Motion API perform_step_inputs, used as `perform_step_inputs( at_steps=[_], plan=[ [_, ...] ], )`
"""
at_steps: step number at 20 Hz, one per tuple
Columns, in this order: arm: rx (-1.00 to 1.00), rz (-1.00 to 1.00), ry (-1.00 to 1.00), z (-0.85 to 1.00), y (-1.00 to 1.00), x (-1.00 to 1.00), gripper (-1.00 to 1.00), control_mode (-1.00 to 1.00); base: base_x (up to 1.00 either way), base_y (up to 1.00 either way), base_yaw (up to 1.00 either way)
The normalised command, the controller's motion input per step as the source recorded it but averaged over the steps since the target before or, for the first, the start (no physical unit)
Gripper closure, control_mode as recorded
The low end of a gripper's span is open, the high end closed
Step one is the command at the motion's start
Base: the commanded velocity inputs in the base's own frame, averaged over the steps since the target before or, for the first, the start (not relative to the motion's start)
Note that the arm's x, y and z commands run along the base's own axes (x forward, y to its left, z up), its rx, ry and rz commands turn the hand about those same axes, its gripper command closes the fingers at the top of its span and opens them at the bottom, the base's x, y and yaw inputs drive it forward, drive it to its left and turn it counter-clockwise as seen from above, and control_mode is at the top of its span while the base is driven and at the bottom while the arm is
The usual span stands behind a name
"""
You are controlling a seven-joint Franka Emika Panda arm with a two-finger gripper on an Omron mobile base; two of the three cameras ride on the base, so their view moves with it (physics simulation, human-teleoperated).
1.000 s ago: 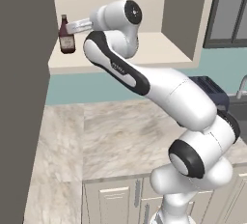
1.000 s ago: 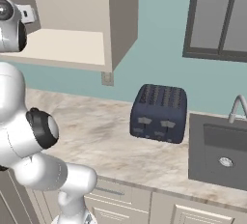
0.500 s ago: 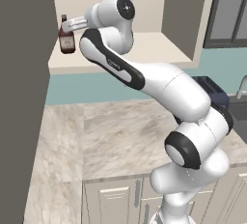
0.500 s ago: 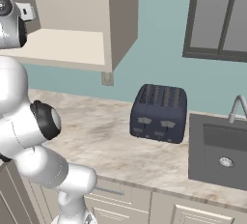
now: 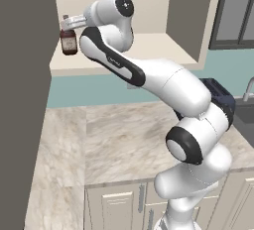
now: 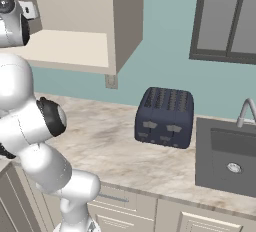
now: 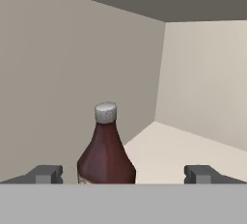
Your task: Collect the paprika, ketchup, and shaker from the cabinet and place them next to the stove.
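Marbled stone runs along the counter (image 5: pixel 124 140) under a teal wall, and up above it hangs the beige cabinet (image 5: pixel 188 30) with its shelf open to the room. On that shelf, near the left end and about midway between the front edge and the back, stands the ketchup (image 5: pixel 68 39) — a small dark red bottle with rounded shoulders, a narrow neck and a pale cap, upright. The white arm reaches up and across to it, and the tool (image 7: pixel 123 174) is levelled at the bottle with its two dark tips spread wide apart, nothing between them yet. In the hand view the ketchup (image 7: pixel 105 148) sits left of centre between the tips, nearer the left one, so I'd judge the tool wants to slide a little that way before it closes round the body. The bottle stands close to the cabinet's side wall, which leaves little room for the tip on that side — that is the tight spot. Behind the bottle I see bare shelf running back to the corner; I cannot make out a jar or a small black shaker from here. Down on the counter a dark ribbed toaster (image 6: pixel 165 117) sits by the sink (image 6: pixel 227 156) with its curved tap, well away from the arm's reach.
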Motion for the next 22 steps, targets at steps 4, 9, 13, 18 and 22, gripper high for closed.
perform_step_inputs(
  at_steps=[4, 9, 13, 18, 22],
  plan=[
    [0.00, 0.00, 0.04, 0.01, 0.18, 0.19, -1.00, -1.00, 0.00, 0.00, 0.00],
    [-0.01, 0.00, 0.04, 0.00, 0.22, 0.18, -1.00, -1.00, 0.00, 0.00, 0.00],
    [-0.01, 0.00, 0.04, 0.00, 0.22, 0.17, -1.00, -1.00, 0.00, 0.00, 0.00],
    [-0.01, 0.00, 0.03, 0.00, 0.18, 0.16, -1.00, -1.00, 0.00, 0.00, 0.00],
    [-0.02, 0.00, 0.02, 0.00, 0.17, 0.15, -1.00, -1.00, 0.00, 0.00, 0.00]
  ],
)
